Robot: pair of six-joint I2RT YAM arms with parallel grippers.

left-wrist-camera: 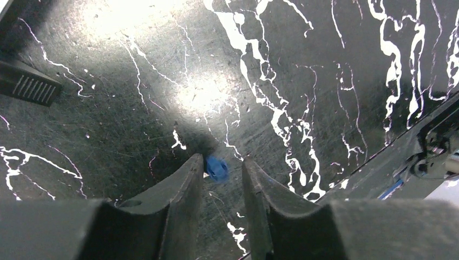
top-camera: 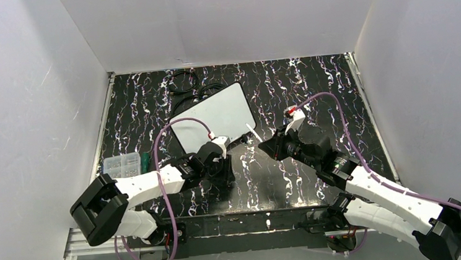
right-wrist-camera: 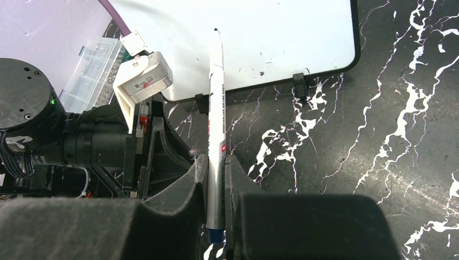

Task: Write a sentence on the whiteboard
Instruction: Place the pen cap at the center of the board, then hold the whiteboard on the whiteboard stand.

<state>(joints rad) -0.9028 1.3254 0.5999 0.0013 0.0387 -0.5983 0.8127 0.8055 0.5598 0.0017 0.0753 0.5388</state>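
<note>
The whiteboard [top-camera: 214,116] lies tilted on the black marbled table, behind both grippers. In the right wrist view the whiteboard [right-wrist-camera: 281,38] is blank except for a few specks; no sentence shows. My right gripper [top-camera: 271,144] [right-wrist-camera: 216,161] is shut on a white marker [right-wrist-camera: 216,108] with a blue rear end. Its bare tip points at the board's near edge, and it also shows in the top view [top-camera: 252,132]. My left gripper [top-camera: 223,168] [left-wrist-camera: 222,162] points down at the table just in front of the board. Its jaws stand apart, with a small blue cap [left-wrist-camera: 217,168] lying at the left fingertip.
A clear plastic box [top-camera: 121,165] [right-wrist-camera: 92,70] sits at the table's left edge. Black cables [top-camera: 193,86] lie at the back. Black clips [right-wrist-camera: 299,85] sit on the board's near edge. White walls close in three sides.
</note>
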